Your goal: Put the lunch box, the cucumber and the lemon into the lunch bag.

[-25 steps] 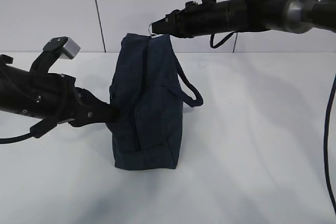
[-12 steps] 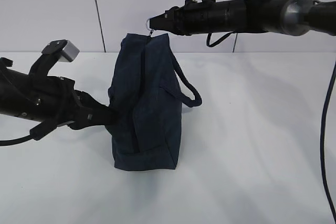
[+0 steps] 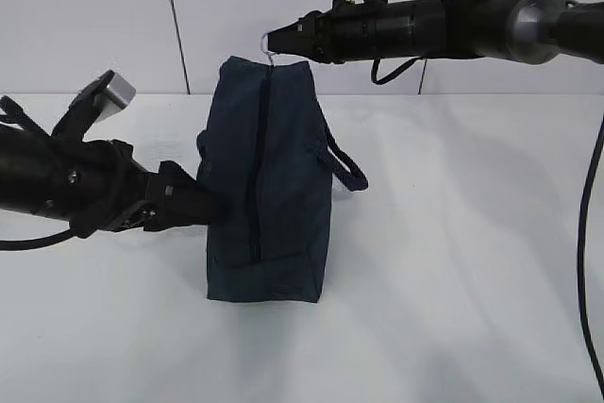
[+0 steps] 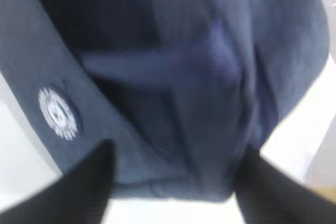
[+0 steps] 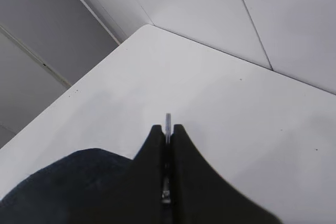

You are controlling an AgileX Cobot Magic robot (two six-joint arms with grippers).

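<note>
The right gripper (image 3: 276, 41) is clenched on the silver ring pull (image 3: 270, 43) of the zipper, at the top rear corner of the boxy dark navy fabric lunch bag (image 3: 269, 186). In the right wrist view the two black fingers (image 5: 152, 145) are pressed together with only the thin metal edge of the ring (image 5: 168, 121) protruding between them. This arm reaches in horizontally from the right, above the bag.

The left gripper (image 3: 203, 207) meets the bag's left side at about mid-height. In the left wrist view its two dark fingertips (image 4: 89, 177) stand apart, one on each side of the bag's lower fabric edge (the view is blurred); the jaws are parted, and whether the pads press the cloth cannot be determined.

The lunch bag stands upright on the white tabletop (image 3: 453, 261), left of centre and well back from the front edge. Its zipper line (image 3: 259, 167) runs down the face toward the camera, from the top to near the base. A navy strap handle (image 3: 344, 167) loops out on the right side. A round white emblem (image 4: 58, 114) shows on the fabric in the left wrist view.
</note>
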